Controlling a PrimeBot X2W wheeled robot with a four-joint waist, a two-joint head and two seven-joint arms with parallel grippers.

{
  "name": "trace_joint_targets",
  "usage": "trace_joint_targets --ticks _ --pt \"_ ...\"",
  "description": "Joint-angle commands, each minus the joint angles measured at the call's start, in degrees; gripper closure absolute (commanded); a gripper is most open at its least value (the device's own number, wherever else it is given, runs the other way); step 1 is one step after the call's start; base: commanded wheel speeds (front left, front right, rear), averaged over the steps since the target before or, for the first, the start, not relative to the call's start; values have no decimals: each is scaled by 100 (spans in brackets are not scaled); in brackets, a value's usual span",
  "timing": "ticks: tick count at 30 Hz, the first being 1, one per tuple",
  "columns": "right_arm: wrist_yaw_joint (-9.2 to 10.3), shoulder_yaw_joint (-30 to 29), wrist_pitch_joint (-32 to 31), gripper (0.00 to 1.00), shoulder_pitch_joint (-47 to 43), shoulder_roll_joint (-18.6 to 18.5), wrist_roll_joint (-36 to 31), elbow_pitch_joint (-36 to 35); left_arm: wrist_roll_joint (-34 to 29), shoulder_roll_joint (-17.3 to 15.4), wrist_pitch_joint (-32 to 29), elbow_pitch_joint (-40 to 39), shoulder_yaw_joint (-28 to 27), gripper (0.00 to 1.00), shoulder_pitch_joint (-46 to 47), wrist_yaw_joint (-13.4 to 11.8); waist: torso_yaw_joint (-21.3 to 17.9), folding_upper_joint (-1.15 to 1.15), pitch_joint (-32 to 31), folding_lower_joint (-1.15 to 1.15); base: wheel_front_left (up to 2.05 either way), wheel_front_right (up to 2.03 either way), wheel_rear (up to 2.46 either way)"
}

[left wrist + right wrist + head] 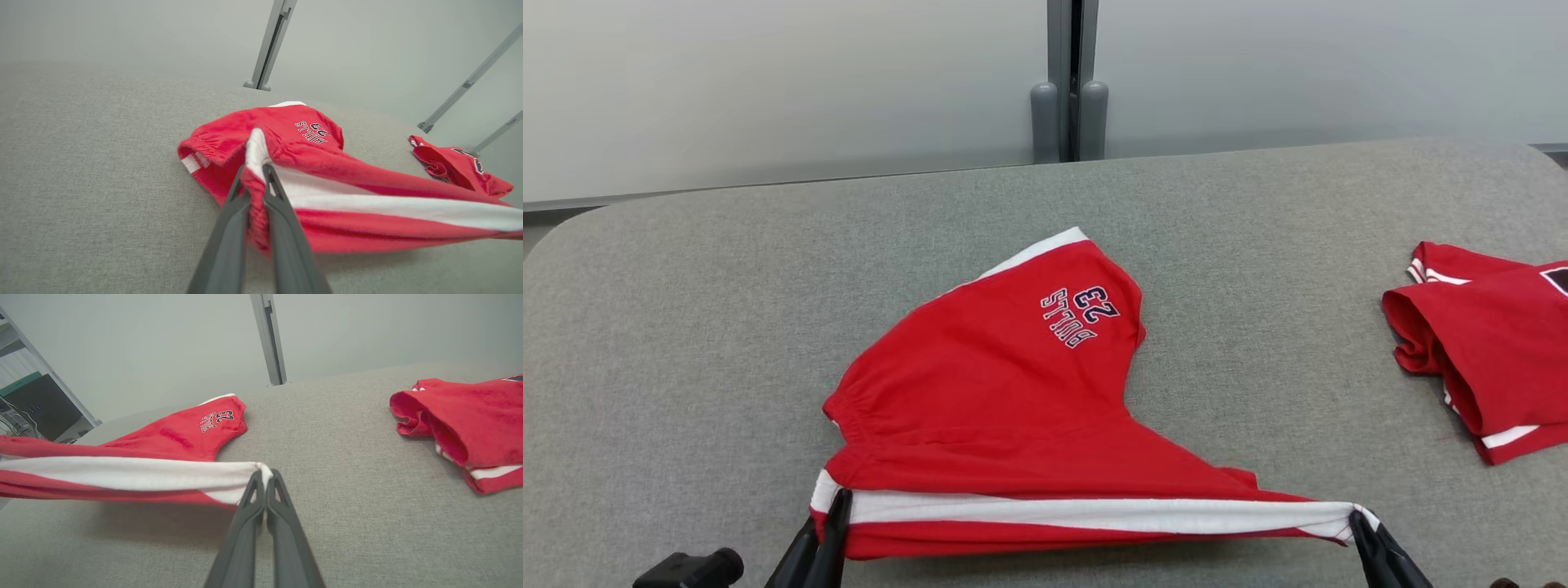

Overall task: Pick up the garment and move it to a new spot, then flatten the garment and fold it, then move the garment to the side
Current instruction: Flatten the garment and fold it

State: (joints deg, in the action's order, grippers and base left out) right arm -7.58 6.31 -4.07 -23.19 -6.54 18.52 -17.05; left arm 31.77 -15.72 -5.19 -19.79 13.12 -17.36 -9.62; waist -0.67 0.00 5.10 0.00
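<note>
1. A red knit garment [996, 384] with a white side band and dark upside-down "BULLS 23" lettering lies at the centre of the head view on the grey fabric-covered tabletop [686, 327]. Its far part rests flat, while its near edge is raised and drawn taut between the two hands.
2. The left hand [837, 510], at the lower left of the head view, is clamped on the garment's left end. The left wrist view shows a fold of red and white cloth pinched between its two dark fingers.
3. The right hand [1357, 523], at the lower right, has its fingers pressed together on the corner of the white band. The bottom edge cuts off the rest of both hands.
4. A second red garment with white trim [1478, 351] lies at the right of the head view, well apart and cut off by the right edge.
5. A small black object [690, 567] in the lower left corner is cut off, so I cannot tell what it is.
</note>
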Motion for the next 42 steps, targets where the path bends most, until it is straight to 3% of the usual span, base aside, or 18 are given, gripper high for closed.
trace_joint_targets --ticks 1,6,14,21,29,40,41,42 --pt "16 -99 10 100 23 10 7 -64 -18 -68 -25 -87 -71 100 -81 -72 -15 0 -16 0 0 0 0" --pt "16 -84 -93 100 344 21 34 -3 110 -105 -210 -159 -110 100 -11 -89 4 0 31 0 0 0 0" --pt "15 228 -21 100 1784 -413 284 657 631 37 -354 466 -175 100 942 253 227 0 448 0 0 0 0" --pt "13 975 -101 100 4020 -957 587 1909 1167 322 -360 1544 -204 100 2377 749 586 0 1274 0 0 0 0" --pt "13 1802 29 100 6077 -1264 1089 3467 1344 609 -226 2725 -129 100 3549 1109 1009 0 1855 0 0 0 0" --pt "12 3254 558 100 7565 -1394 2027 5434 1471 974 -4 3980 189 100 4319 1472 1388 0 2114 0 0 0 0" --pt "11 3362 648 81 7623 -1393 2070 5536 1501 988 0 4053 213 67 4327 1500 1385 0 2119 0 0 0 0" --pt "11 3447 785 42 7680 -1387 2127 5611 1501 994 36 4096 223 0 4338 1516 1377 0 2122 0 0 0 0"
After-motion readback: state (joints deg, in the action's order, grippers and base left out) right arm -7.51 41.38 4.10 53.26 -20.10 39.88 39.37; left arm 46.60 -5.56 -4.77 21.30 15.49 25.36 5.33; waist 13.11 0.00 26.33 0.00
